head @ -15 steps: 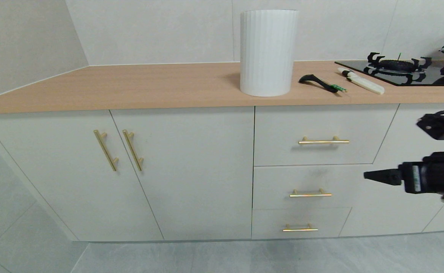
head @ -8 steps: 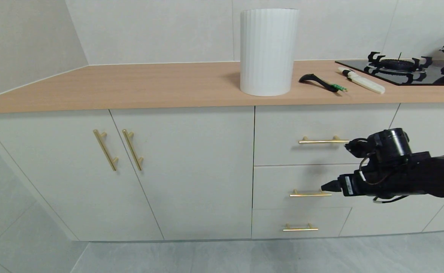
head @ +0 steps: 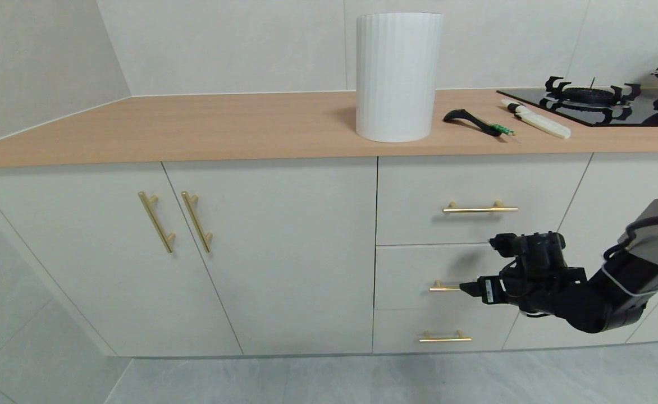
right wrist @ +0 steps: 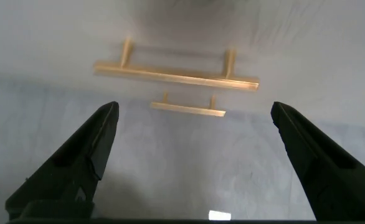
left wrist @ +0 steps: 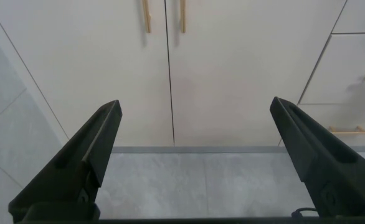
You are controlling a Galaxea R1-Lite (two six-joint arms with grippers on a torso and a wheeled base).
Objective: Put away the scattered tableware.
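Counter (head: 194, 126): wood-toned top running along a tiled wall, over pale cabinets.

Task items: two utensils lie flat on the counter, right of a tall white ribbed canister (head: 397, 78) and left of the hob (head: 593, 104).
- Black utensil (head: 476, 122): its long axis runs diagonally, with the scoop end toward the rear and the canister. The green-tipped handle end points toward the counter's front edge and to the right.
- White utensil (head: 535, 119): it lies just beside the black one on the hob side and roughly parallel to it. The dark-banded end is toward the rear, the plain end toward the front right. The two are apart, not touching.

Right gripper (head: 466, 288): low in front of the drawer stack, level with the middle drawer handle (head: 444, 288), its tip overlapping that handle's right end. In the right wrist view its fingers (right wrist: 89, 162) are spread wide and hold nothing. The handle (right wrist: 176, 76) runs crosswise ahead of the gap, and the bottom drawer handle (right wrist: 187, 109) is beyond it. Contact with the handle cannot be confirmed.

Left gripper (left wrist: 195, 102): fingers (left wrist: 89, 155) spread wide, holding nothing, facing the base of the double cabinet doors (left wrist: 232, 68).

Top drawer handle (head: 479, 209): horizontal, well above the right gripper.
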